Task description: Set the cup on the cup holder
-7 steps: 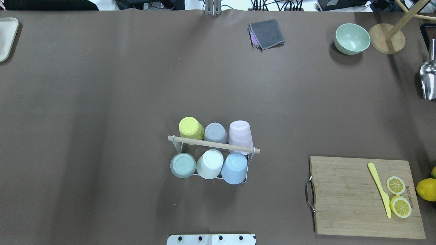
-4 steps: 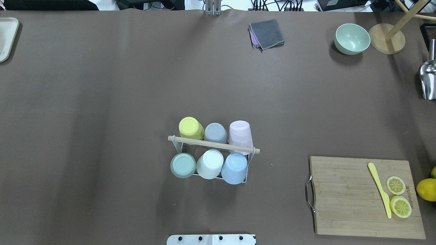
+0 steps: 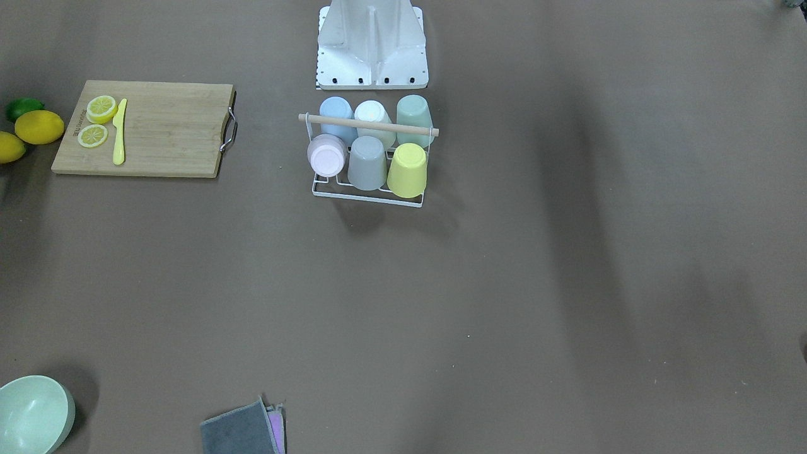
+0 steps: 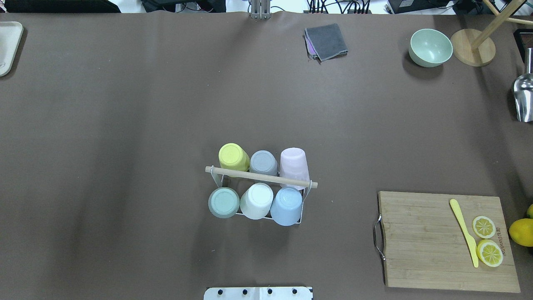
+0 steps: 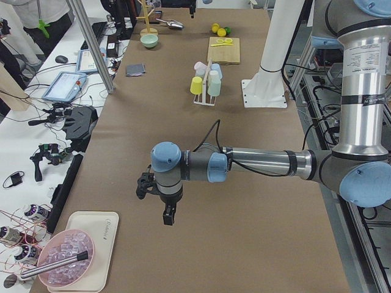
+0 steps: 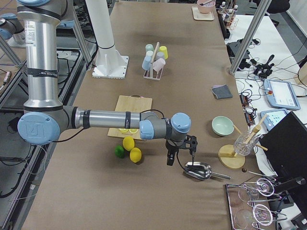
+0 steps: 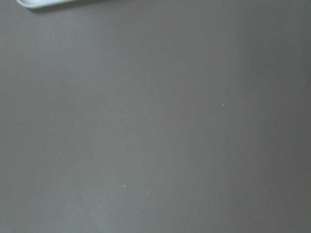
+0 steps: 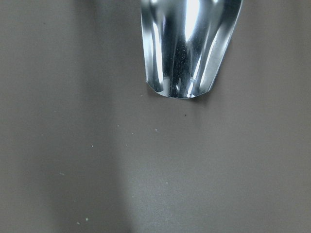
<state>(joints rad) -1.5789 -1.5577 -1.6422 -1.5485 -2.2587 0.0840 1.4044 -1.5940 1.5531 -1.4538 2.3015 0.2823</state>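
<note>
Cup holder: the white wire cup holder (image 4: 261, 177) stands on the brown desk (image 4: 125, 125), near the middle and close to the robot's base; its wooden rod runs across the top.
Far row of cups: yellow cup (image 4: 233, 156), grey cup (image 4: 263, 162) and pink cup (image 4: 294, 163), all on the holder with the bottom up; the yellow one is on the robot's left, and the pink one is tilted.
Near row of cups: green cup (image 4: 224, 202), white cup (image 4: 256, 201) and blue cup (image 4: 286, 205), also upside down on the holder, touching one another.
Left hand: the left hand (image 5: 168, 217) hangs over the bare desk with its fingers down, near a white tray (image 5: 91, 259) and well apart from the holder; it shows only in the side view, so I cannot tell if the fingers are apart or together.
Right hand: the right hand (image 6: 169, 160) hangs just beside a metal scoop (image 6: 197, 170), far from the holder; here too I cannot tell its state.
Right side of desk: a cutting board (image 4: 420, 237) carries a yellow knife (image 4: 463, 229) and two lemon slices (image 4: 483, 226); a whole lemon (image 4: 521, 232) lies beside it.
Far edge: a green bowl (image 4: 430, 47) and a folded grey cloth (image 4: 327, 41).
</note>
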